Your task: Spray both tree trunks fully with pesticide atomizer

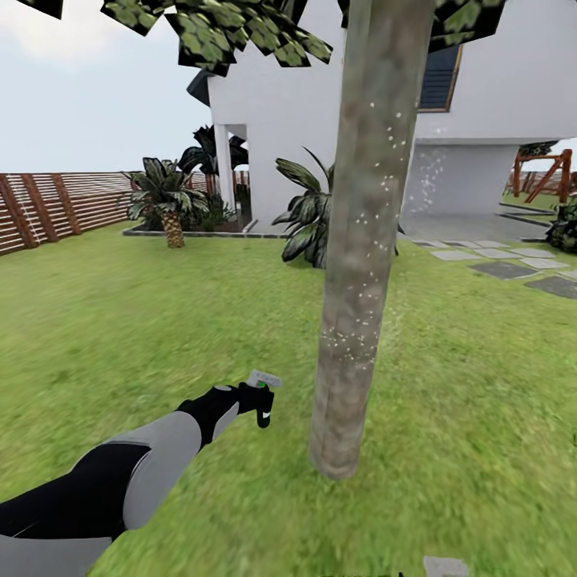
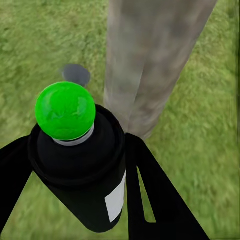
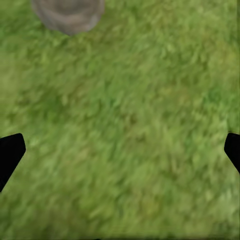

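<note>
Spray bottle (image 2: 82, 165) clamped in the left gripper (image 2: 75, 200), spraying the speckled tree trunk (image 1: 365, 240) ahead; next, cover bare bark; right gripper (image 3: 120, 150) spread open, empty.

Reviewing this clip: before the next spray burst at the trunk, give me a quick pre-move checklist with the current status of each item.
1. pesticide atomizer held between the left gripper fingers: ok.
2. Bottle's top points up beside the tree trunk: ok.
3. Gap between atomizer and trunk, no contact: ok.
4. Trunk fully covered: not ok; white specks are scattered, thin near the base.
5. Trunk's far side covered: cannot tell.
6. right gripper open and holding nothing over the grass: ok.
</note>
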Available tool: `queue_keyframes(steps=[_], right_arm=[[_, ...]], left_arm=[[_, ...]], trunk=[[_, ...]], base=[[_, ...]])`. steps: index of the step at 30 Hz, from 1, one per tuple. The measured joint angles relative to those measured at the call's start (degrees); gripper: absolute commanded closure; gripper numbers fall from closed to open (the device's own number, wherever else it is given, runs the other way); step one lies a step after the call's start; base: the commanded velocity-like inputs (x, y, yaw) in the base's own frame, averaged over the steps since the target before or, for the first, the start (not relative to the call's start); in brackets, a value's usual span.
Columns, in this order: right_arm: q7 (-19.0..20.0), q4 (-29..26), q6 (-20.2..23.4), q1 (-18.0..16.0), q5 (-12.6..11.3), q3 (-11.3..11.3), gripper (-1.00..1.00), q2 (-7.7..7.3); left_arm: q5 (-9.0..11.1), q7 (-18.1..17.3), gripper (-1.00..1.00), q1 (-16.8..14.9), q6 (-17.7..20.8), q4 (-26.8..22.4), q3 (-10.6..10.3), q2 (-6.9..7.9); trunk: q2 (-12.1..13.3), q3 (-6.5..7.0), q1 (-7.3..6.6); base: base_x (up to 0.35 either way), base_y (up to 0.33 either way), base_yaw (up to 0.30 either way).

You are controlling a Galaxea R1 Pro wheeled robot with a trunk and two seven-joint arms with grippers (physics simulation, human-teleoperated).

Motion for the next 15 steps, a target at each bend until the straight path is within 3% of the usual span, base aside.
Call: queue_keyframes(steps=[12, 15], right_arm=[[-0.02, 0.01, 0.01, -0.01, 0.00, 0.04, -1.00, 0.00], [0.00, 0.04, 0.04, -0.01, 0.00, 0.05, -1.00, 0.01]], left_arm=[[0.05, -0.03, 1.00, 0.01, -0.01, -0.01, -0.01, 0.01], [0.03, -0.02, 1.00, 0.08, -0.01, 0.00, -0.01, 0.01]], trunk=[[0.01, 0.00, 0.00], [0.00, -0.01, 0.00]], base=[[0.001, 0.043, -0.299], [0.000, 0.270, -0.120]])
